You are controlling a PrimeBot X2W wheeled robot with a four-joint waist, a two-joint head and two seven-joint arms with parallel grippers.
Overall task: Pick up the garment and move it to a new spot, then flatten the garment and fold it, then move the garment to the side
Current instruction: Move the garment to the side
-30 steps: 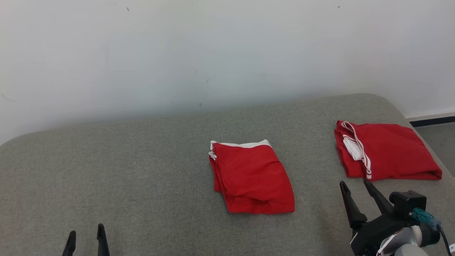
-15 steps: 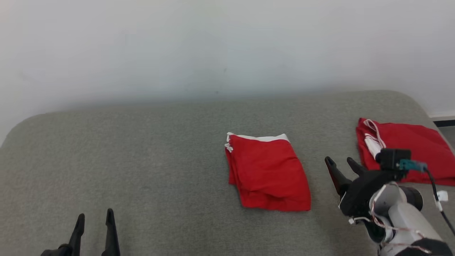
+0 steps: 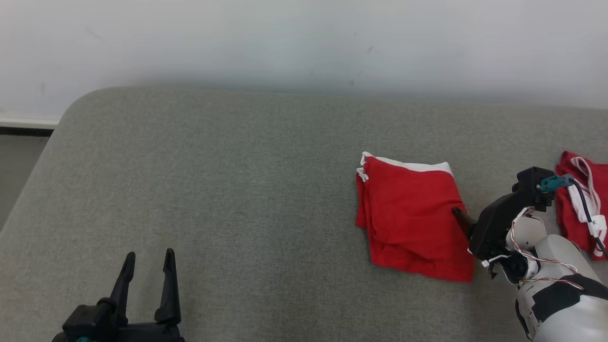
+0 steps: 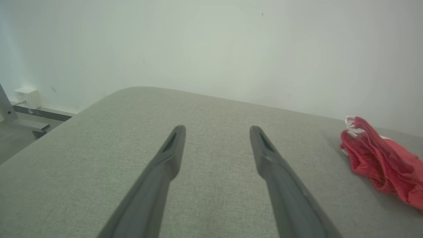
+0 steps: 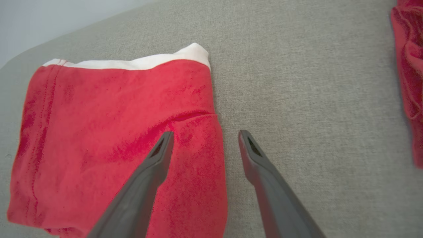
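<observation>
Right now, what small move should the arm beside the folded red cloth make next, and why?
Probably lower the right end effector and close it on the edge of the folded garment. Its jaws stand open astride that edge, one finger over cloth, the other over the grey cushion, gripping nothing yet.

A grey upholstered surface (image 3: 213, 166) meets a plain white wall (image 3: 285, 38), grey floor (image 3: 19, 180) beside it

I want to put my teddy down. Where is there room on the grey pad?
The left half of the grey pad is bare, from its rounded edge to the folded red garment. The right is crowded: the right gripper is at that garment's edge, and another red garment lies just beyond.
</observation>
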